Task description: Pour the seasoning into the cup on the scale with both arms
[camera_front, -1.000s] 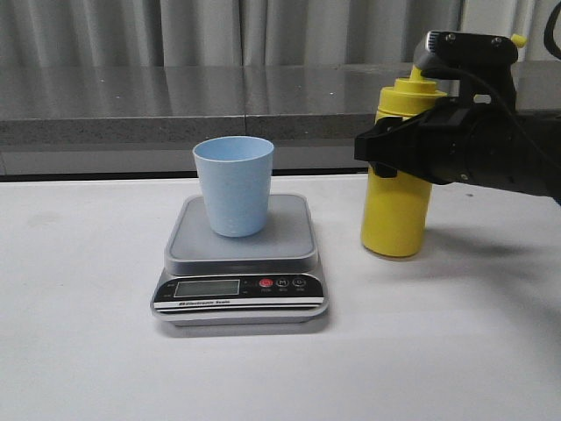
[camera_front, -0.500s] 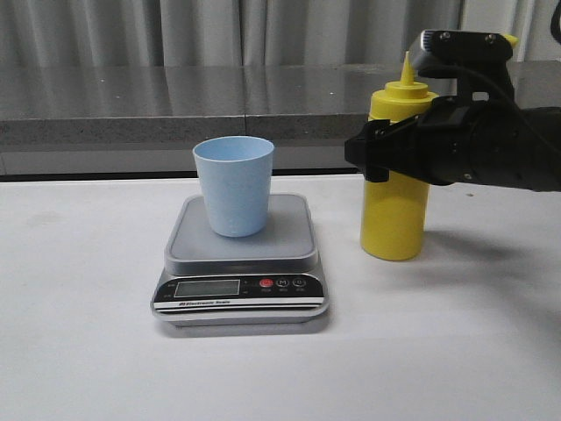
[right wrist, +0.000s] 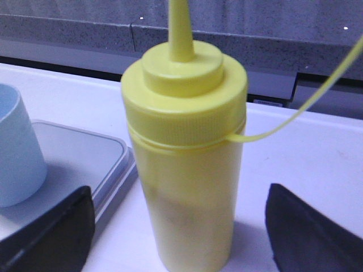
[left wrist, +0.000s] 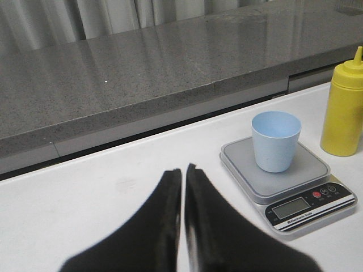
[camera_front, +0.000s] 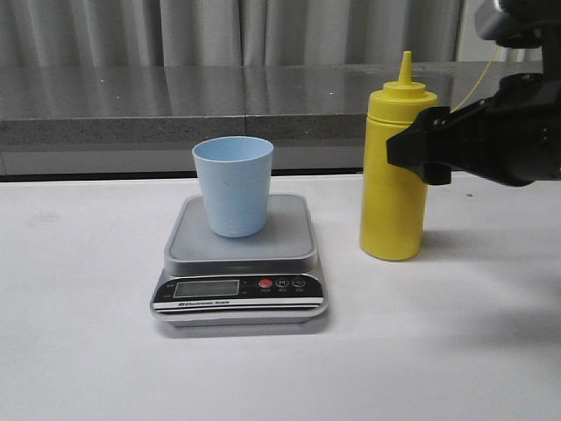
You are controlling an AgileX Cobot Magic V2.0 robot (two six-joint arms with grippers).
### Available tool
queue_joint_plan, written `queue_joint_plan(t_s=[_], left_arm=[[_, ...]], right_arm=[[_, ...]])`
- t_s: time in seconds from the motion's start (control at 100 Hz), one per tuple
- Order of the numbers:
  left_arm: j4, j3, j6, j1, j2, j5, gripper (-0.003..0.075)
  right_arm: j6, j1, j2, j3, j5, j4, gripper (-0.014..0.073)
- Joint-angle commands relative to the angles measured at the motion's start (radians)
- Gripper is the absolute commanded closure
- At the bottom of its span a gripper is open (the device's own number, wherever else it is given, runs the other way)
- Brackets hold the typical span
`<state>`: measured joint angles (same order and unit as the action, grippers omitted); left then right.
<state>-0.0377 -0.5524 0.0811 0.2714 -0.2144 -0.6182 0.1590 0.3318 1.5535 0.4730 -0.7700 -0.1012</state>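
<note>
The empty cup (camera_front: 233, 186) is seen upright on the scale (camera_front: 240, 263); the bottle (camera_front: 396, 171) is flanked by the wide right tool (right wrist: 181, 238), untouched; the left tool (left wrist: 182, 187) is closed.

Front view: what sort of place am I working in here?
Probably a lab or test bench, not a home kitchen: a plain white table, a grey speckled stone ledge before grey curtains, and one flat silver digital kitchen scale.

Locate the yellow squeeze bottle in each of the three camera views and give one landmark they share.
Front view: the bottle stands on the table to the right of the scale.
Left wrist view: the bottle is at the right edge, beyond the scale.
Right wrist view: the bottle fills the centre.
Shared landmark: the blue cup on the scale, seen in all three.
</note>
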Motion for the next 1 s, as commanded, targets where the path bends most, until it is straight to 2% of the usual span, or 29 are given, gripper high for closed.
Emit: queue_joint_plan(t_s=[0.0,0.25,0.39,0.73,0.99], left_arm=[[-0.003,-0.026,-0.01,-0.002,-0.01,0.073,0.071],[-0.003,-0.026,-0.01,-0.002,-0.01,0.073,0.071],[-0.003,-0.026,-0.01,-0.002,-0.01,0.073,0.071],[-0.003,-0.026,-0.01,-0.002,-0.01,0.073,0.071],[-0.003,-0.026,-0.01,-0.002,-0.01,0.073,0.071]], right_arm=[[0.0,-0.003,-0.113,0.005,0.027,-0.01,0.0076],[0.0,-0.003,-0.324,0.005,0.236,-0.018,0.0488],[0.0,-0.003,-0.421,0.005,0.322,-0.018,0.0651],[0.0,-0.003,-0.636,0.003,0.553,-0.029,0.0661],[0.0,-0.003,-0.776,-0.087,0.573,-0.029,0.0661]])
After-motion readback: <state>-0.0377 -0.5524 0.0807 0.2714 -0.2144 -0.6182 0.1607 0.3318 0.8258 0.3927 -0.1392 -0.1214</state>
